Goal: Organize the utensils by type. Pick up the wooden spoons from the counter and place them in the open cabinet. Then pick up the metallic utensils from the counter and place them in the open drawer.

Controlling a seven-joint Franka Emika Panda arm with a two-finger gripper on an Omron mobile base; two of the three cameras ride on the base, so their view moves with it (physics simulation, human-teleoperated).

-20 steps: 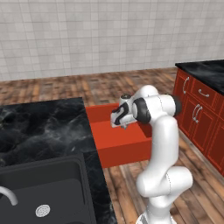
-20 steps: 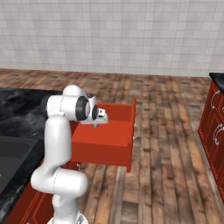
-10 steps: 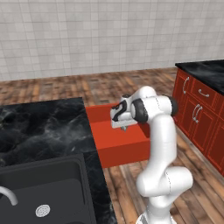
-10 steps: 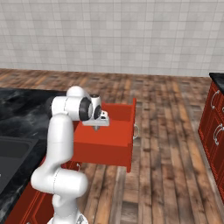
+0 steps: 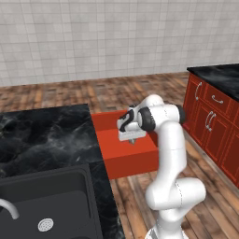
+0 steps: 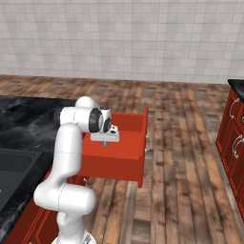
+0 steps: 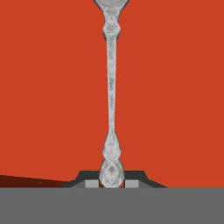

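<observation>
My gripper (image 7: 111, 181) is shut on the end of a shiny silver-grey spoon (image 7: 111, 87), one of the metallic utensils. Its long ornate handle runs straight up the hand view against the plain red floor of the drawer (image 7: 175, 87). In the base views the gripper (image 5: 132, 140) (image 6: 105, 142) points down inside the open drawer (image 5: 133, 161) (image 6: 114, 167), which sticks out from the counter (image 5: 42, 135). The wooden spoons and the open cabinet are out of view.
A dark sink (image 5: 51, 200) is set into the counter near the front left. Red cabinet fronts with silver pulls (image 5: 212, 123) stand at the right under another black counter. Wooden floor (image 6: 186, 157) lies open beyond the drawer.
The hand has come down a little into the drawer, still holding the spoon. The base and the drawer have not moved.
</observation>
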